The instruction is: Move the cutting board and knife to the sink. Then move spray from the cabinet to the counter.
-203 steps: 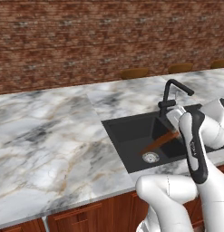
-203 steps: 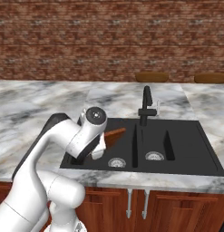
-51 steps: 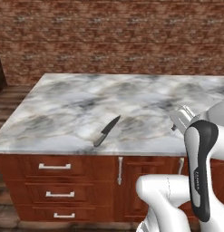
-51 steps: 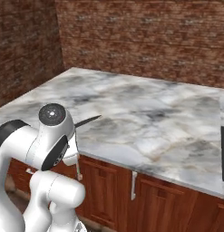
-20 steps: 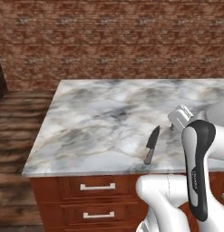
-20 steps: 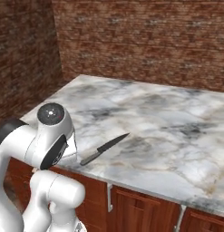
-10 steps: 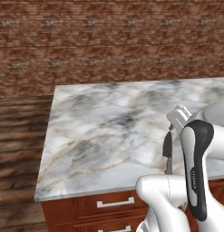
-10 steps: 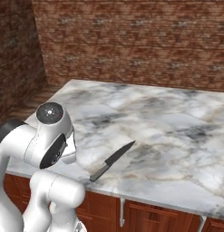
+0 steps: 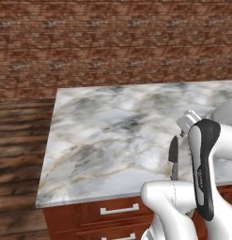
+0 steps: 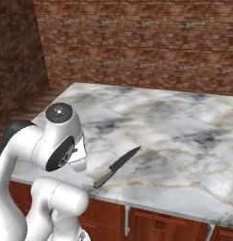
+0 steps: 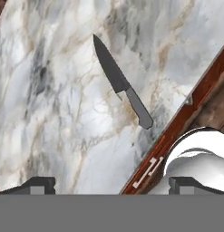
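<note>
One knife (image 10: 117, 167), dark blade and grey handle, lies flat on the marble counter (image 10: 184, 127) near its front edge, not yet picked up. Gripper (image 11: 111, 183) hangs above it, fingers wide apart and empty. Judged outstanding: knife to sink, then the spray step.

Dark knife (image 10: 117, 166) lies flat near the marble counter's (image 10: 184, 136) front edge.
</note>
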Available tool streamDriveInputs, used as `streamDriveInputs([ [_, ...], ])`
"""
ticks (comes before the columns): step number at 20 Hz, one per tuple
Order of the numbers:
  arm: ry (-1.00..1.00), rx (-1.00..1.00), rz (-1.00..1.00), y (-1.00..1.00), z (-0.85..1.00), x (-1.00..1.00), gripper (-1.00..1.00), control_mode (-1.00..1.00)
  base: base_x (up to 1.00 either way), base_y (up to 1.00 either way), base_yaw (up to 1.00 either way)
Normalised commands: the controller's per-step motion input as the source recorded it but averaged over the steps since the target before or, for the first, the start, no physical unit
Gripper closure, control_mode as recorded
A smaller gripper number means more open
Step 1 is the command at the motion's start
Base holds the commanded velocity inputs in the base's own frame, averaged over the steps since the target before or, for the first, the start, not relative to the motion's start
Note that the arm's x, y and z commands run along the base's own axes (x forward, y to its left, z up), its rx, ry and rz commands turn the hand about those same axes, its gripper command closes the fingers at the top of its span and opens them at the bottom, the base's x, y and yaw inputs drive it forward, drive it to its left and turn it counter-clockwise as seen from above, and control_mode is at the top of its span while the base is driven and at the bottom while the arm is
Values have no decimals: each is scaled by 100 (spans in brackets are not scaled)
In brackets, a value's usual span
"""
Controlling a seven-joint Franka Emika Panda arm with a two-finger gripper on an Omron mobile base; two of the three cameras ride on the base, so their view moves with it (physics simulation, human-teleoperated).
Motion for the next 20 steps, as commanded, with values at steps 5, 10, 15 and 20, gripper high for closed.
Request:
streamDriveInputs([
  [5,22,-17,25,-25,-13,19,-100,-100,0,0,0],
  [10,12,-16,24,-8,-28,25,-100,-100,0,0,0],
  [15,0,-4,31,-10,-40,6,-100,-100,0,0,0],
  [20,0,0,31,-16,-45,0,-100,-100,0,0,0],
])
